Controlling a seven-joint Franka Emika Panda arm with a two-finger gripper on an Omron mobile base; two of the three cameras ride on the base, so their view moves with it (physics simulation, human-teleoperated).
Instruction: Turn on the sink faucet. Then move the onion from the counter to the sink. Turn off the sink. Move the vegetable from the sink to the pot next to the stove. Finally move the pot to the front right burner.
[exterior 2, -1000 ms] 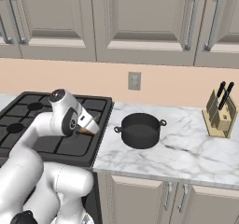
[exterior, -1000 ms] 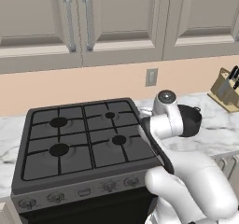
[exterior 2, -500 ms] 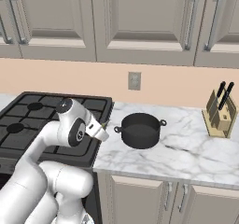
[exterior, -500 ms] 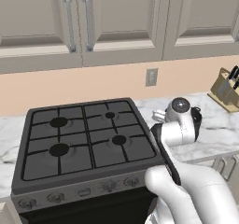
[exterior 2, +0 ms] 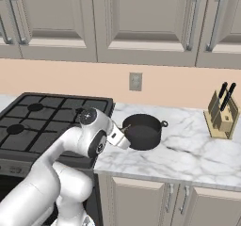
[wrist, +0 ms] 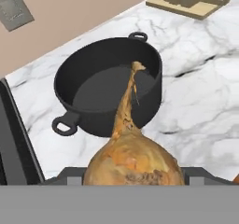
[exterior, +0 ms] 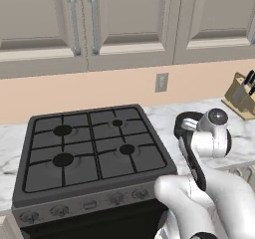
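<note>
Swinging from the stove (exterior: 94,151) toward the pot (wrist: 109,85) at frame centre, the end effector (wrist: 133,171) grips the onion (wrist: 133,164), jaws clamped wide around it. The drop into the pot looks close.

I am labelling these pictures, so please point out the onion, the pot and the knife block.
onion (wrist: 135,164), hand view, on the round golden-brown bulb.
pot (exterior 2: 141,131), right base view, on its dark inside.
knife block (exterior 2: 220,122), right base view, on the wooden front.
</note>
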